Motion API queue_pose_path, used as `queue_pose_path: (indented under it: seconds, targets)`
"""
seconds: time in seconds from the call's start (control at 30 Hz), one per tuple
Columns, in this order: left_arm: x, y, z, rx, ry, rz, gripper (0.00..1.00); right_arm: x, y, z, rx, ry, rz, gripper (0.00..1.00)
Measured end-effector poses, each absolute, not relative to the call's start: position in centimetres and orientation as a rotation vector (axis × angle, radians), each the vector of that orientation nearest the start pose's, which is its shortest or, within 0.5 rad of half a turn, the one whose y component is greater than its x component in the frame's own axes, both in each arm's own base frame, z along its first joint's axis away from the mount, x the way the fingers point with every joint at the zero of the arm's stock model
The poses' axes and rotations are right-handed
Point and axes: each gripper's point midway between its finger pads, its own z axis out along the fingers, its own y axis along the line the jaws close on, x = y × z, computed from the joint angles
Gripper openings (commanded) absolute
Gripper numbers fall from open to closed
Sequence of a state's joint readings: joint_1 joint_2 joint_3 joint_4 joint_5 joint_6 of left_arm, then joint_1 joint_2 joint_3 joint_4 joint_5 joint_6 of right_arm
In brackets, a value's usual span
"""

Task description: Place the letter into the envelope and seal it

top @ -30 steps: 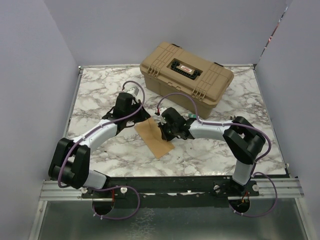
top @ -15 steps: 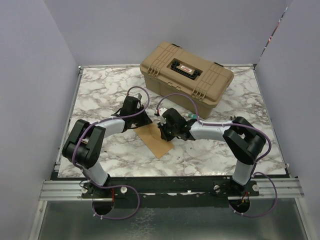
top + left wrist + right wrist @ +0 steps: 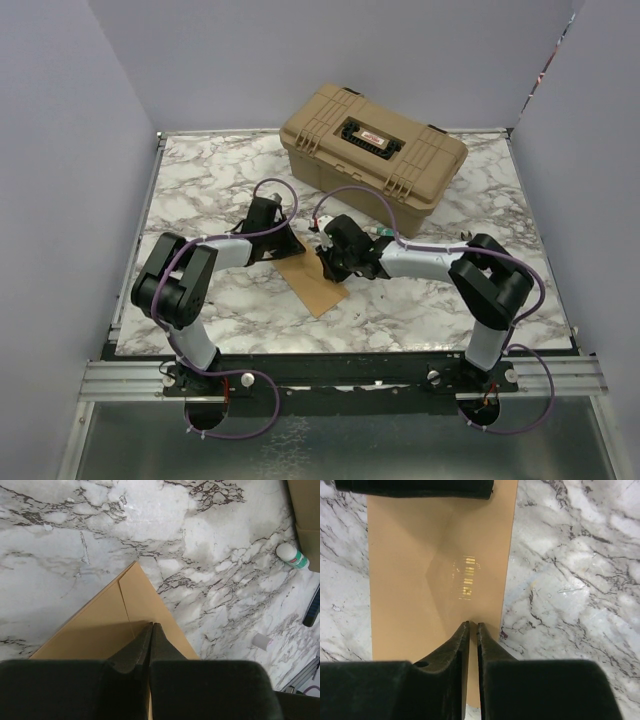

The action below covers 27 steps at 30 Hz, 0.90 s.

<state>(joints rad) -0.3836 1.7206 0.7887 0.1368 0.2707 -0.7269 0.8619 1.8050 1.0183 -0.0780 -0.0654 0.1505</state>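
Where the left claw [image 3: 151, 625] sits: tips down near the 11 o'clock corner of the envelope [image 3: 312, 282], fingers pressed tight together, gripping nothing.
Right claw [image 3: 473, 623]: almost closed, with only a thin slit showing and nothing between the fingers; tips on the envelope's 2 o'clock edge.
Envelope: flat mid-tabletop [image 3: 200, 185], flap apparently folded down.
Letter: not in sight. I'd guess it's inside, but can't confirm.
Toolbox [image 3: 373, 150]: at 12 o'clock, apart from the paper.
Risk: a sideways drag by either claw could skid or crease the paper on the slick marble, and a weakly stuck flap may spring open.
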Motion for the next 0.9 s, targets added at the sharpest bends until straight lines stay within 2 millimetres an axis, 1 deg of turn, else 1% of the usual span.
queue_pose_path:
  seconds: [0.1, 0.23, 0.3, 0.4, 0.5, 0.6, 0.73, 0.9]
  targets:
    - [34.0, -21.6, 2.2, -0.307, 2.475, -0.833, 0.00, 26.6, 34.0, 3.1, -0.861, 2.369, 0.527, 0.25]
    - [33.9, -21.6, 2.1, -0.334, 2.463, -0.850, 0.00, 28.2, 35.6, 4.3, -0.776, 2.378, 0.538, 0.26]
    - [33.9, -21.5, 2.1, -0.350, 2.458, -0.859, 0.00, 28.9, 36.2, 4.4, -0.743, 2.384, 0.529, 0.24]
    - [33.8, -21.3, 2.0, -0.385, 2.459, -0.878, 0.00, 29.9, 36.8, 4.1, -0.707, 2.397, 0.501, 0.22]
    - [33.8, -21.2, 2.0, -0.419, 2.458, -0.905, 0.00, 30.3, 37.1, 3.3, -0.696, 2.415, 0.469, 0.23]
    - [33.8, -21.1, 1.9, -0.451, 2.459, -0.945, 0.00, 30.4, 37.4, 2.5, -0.695, 2.433, 0.439, 0.24]
    - [33.8, -20.8, 1.9, -0.488, 2.460, -0.985, 0.00, 30.4, 38.1, 2.8, -0.694, 2.418, 0.421, 0.24]
    - [33.7, -20.9, 1.8, -0.524, 2.451, -1.030, 0.00, 29.9, 38.7, 2.4, -0.704, 2.404, 0.372, 0.24]
